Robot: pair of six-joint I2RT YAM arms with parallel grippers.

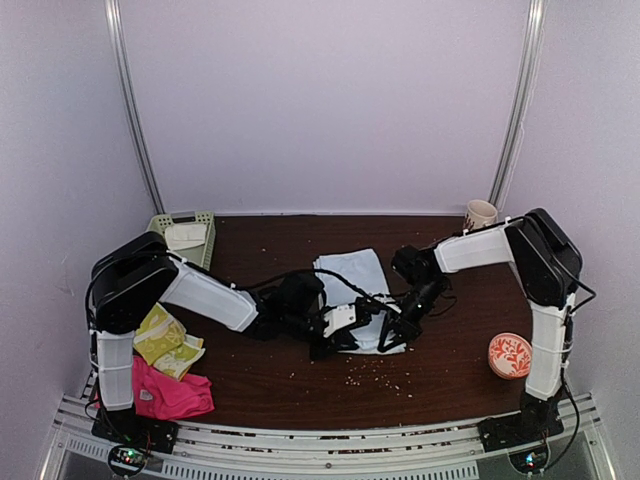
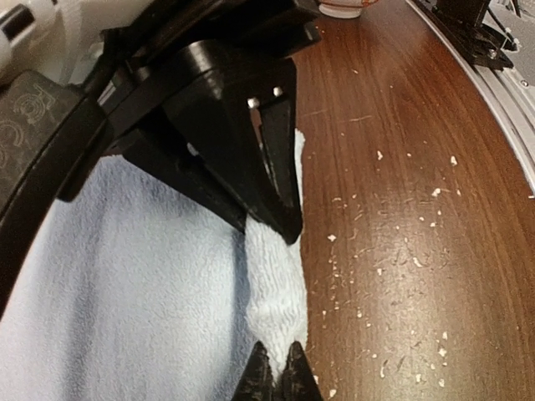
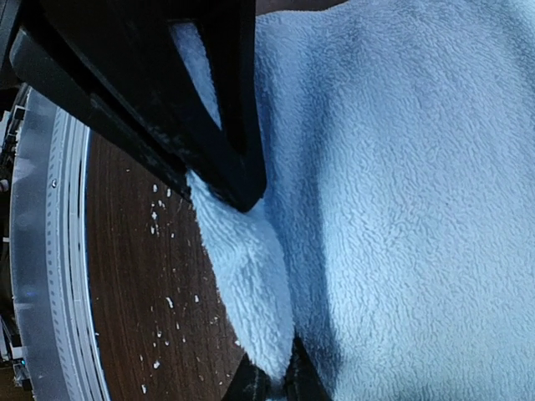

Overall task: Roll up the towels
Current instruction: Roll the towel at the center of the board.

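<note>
Both clamped tight: left gripper (image 2: pixel 280 294) and right gripper (image 3: pixel 261 284) pinch the raised near-edge fold of the pale blue towel (image 1: pixel 350 272), spread mid-way across the table (image 1: pixel 455 375), presumably holding two points so the roll starts evenly.

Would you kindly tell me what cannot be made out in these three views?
Left wrist view: most of the blue towel, cut off by the frame and blocked by the right gripper.
Right wrist view: the towel's outline, running past the frame beyond the right gripper.
Top view: its near edge, under both grippers; the pink towel and patterned towel, partly behind the left arm; the cup's print, too small.
</note>
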